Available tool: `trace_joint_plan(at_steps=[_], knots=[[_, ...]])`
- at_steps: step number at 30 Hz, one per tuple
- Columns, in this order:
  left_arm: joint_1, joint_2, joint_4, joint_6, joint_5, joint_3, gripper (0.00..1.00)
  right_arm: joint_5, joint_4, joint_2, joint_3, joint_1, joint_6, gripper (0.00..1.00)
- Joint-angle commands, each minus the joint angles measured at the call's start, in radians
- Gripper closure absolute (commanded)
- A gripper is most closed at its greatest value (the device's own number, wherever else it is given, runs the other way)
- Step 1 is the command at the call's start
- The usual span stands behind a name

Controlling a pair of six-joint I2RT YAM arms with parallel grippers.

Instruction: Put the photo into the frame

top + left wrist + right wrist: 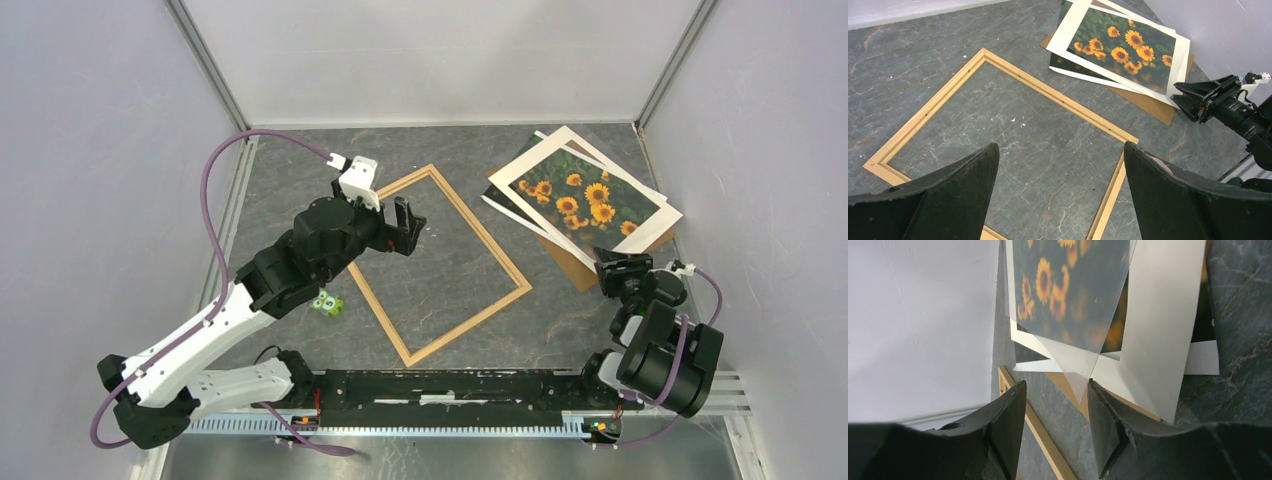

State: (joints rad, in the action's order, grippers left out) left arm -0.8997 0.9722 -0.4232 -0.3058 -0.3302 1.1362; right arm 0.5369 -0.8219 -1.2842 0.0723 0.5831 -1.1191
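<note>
Item 1, right gripper [617, 264]: your nearer arm to the work; jaws part-open, a pale sheet corner in the gap, no pinch visible
Item 2, photo [585, 195]: just beyond those jaws, face up on the stack over the brown backing board [572, 266], long axis running away far-left
Item 3, frame [481, 226]: left of the stack, flat, nothing inside
Item 4, left gripper [407, 227]: spread wide over the frame

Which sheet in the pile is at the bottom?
The plain brown backing board. The sunflower photo and another white-edged sheet lie on top of it.
</note>
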Motion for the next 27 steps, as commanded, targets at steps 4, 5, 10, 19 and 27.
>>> trace_joint_plan(at_steps=[4,5,10,19,27], knots=[[0.008,0.011,0.034,-0.028,0.017,0.007,0.0,-0.118,-0.011,-0.016,-0.003,-0.017,-0.075,0.5],[0.01,0.012,0.034,-0.029,0.018,0.007,0.0,-0.126,-0.011,-0.024,0.001,-0.02,-0.084,0.51],[0.019,0.017,0.035,-0.032,0.025,0.007,0.0,-0.139,-0.039,-0.075,0.021,-0.047,-0.133,0.51],[0.034,0.019,0.04,-0.041,0.036,0.001,0.0,-0.208,-0.249,-0.231,0.077,-0.164,-0.258,0.7],[0.044,0.02,0.042,-0.049,0.044,-0.001,0.0,-0.219,-0.057,-0.052,0.048,-0.166,-0.129,1.0]])
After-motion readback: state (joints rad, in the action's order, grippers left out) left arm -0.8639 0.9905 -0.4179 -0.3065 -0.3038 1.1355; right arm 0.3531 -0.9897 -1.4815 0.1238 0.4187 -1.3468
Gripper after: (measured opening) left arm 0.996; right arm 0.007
